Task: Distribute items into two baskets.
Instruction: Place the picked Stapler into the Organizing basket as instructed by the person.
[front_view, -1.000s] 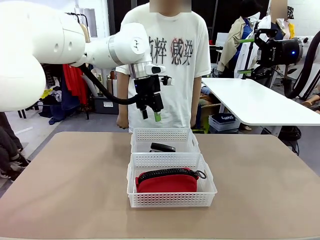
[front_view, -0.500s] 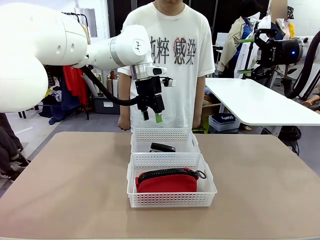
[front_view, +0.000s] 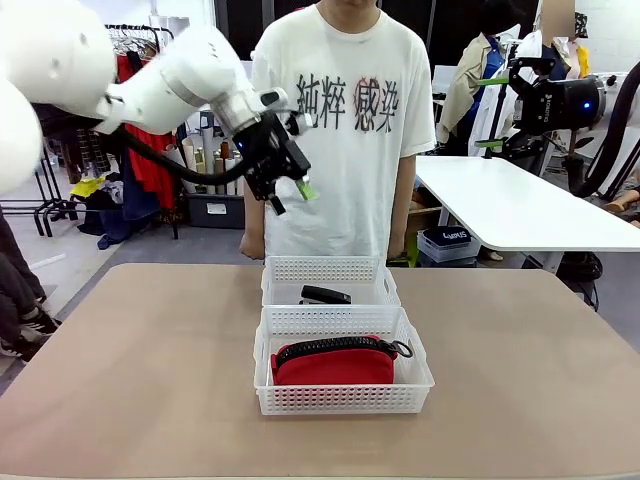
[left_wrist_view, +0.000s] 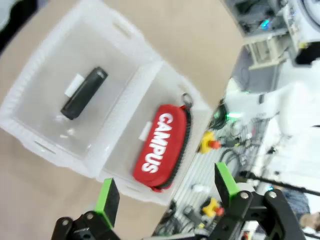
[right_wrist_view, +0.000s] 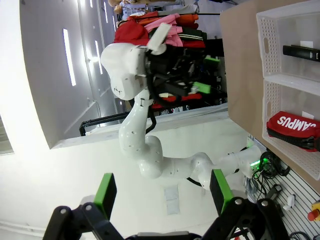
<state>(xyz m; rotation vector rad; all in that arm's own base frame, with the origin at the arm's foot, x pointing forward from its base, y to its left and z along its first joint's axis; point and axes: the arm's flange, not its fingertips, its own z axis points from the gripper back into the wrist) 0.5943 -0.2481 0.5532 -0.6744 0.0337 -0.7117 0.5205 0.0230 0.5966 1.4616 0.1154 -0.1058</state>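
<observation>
Distribution looks done — red pouch (front_view: 335, 366) and stapler (front_view: 325, 295) are binned separately; left claw (front_view: 289, 194) is released, raised; only retreat is needed.

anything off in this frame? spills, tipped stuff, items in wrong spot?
Nothing stands out. The red pouch lies inside the near basket, the black stapler inside the far basket, one item each. Both baskets sit upright and butted together on the table. The left hand is open and empty, raised above them.

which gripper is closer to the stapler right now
Left. The left gripper hangs open above and behind the stapler; the right gripper is open, raised off beside the table.
</observation>
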